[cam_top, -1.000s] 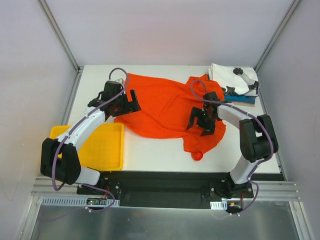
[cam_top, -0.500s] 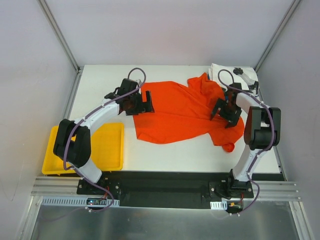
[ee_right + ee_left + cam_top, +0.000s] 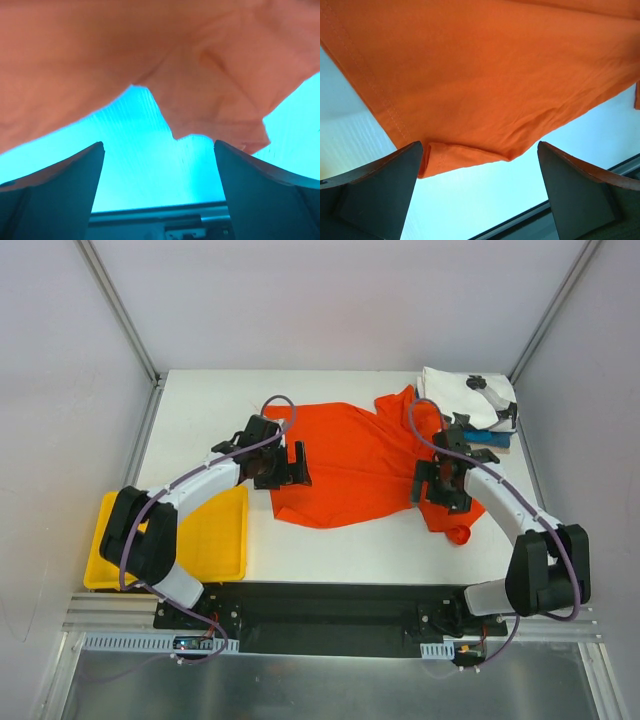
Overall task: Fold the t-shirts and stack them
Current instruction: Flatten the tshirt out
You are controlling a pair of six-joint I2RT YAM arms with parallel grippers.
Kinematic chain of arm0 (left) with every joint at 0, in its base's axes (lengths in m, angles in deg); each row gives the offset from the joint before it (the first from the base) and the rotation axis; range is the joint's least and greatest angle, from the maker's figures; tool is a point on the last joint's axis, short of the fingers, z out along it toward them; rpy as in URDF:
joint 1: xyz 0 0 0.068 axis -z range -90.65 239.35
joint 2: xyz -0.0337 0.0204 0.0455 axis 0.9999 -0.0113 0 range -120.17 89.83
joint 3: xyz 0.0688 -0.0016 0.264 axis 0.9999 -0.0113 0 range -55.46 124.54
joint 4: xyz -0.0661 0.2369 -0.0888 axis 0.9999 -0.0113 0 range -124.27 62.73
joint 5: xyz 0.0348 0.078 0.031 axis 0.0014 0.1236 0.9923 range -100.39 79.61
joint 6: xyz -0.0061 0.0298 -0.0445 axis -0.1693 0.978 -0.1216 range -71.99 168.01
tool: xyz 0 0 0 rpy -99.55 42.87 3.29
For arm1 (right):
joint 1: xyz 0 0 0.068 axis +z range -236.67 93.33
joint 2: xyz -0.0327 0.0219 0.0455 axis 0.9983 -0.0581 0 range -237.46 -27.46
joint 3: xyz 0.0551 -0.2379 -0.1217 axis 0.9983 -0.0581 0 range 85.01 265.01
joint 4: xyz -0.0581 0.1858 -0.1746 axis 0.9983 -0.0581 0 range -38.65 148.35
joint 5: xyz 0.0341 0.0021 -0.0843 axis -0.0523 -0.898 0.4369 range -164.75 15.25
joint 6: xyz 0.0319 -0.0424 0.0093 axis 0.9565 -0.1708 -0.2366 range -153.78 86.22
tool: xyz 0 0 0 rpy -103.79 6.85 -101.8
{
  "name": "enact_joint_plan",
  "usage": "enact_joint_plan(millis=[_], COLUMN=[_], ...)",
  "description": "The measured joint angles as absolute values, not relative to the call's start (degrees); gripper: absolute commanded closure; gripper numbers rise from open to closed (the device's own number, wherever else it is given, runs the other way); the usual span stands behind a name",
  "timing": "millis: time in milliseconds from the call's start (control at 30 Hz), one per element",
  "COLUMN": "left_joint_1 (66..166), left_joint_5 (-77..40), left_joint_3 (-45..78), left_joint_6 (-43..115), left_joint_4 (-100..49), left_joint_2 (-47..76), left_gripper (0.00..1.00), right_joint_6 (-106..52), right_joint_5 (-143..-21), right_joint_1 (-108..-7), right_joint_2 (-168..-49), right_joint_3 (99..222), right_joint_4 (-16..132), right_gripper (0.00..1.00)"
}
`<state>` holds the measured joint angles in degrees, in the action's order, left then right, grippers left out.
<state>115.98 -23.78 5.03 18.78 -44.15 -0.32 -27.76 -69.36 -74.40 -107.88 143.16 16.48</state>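
The left claw (image 3: 292,464) hangs with its fingers (image 3: 375,195) wide apart and nothing between them, over the left edge of the orange-red t-shirt (image 3: 350,465). In its wrist view a stitched hem and a folded corner of the cloth lie just beyond the fingertips. The right claw (image 3: 436,487) is likewise spread wide and empty, above the shirt's right side, where a rumpled sleeve trails toward the near right. The shirt lies spread across the middle of the white desk (image 3: 200,410). At the far right corner sits the white t-shirt with black marks (image 3: 470,395), resting on the teal-blue t-shirt (image 3: 492,438). A yellow tray (image 3: 215,540) lies at the near left.
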Motion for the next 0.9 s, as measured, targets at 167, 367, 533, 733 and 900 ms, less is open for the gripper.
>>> enact_joint_plan(millis=[167,367,533,733,900], left_joint_1=[116.0,116.0,116.0,116.0,116.0], left_joint_5=[-23.6,-23.3,-23.1,-21.9,-21.7], left_joint_3=[3.3,1.6,0.2,-0.8,-0.8], left_joint_6=[18.6,18.4,18.0,17.6,17.6], left_joint_4=[-44.0,-43.9,-43.8,-43.9,-43.8], left_joint_2=[3.4,5.1,5.8,7.8,8.2], left_gripper=[0.01,0.01,0.01,0.01,0.01], right_joint_6=[-26.3,-25.6,-25.7,-25.3,-24.8], right_joint_5=[-68.9,-69.0,-68.8,-68.4,-67.4], right_joint_1=[-72.1,-71.7,-71.1,-70.9,-70.4], right_joint_2=[-108.2,-111.8,-116.2,-120.6,-121.1], right_joint_3=[135.9,134.1,136.1,138.0,138.4], right_joint_4=[15.1,15.5,16.5,18.0,17.8], right_gripper=[0.18,0.28,0.45,0.67,0.79])
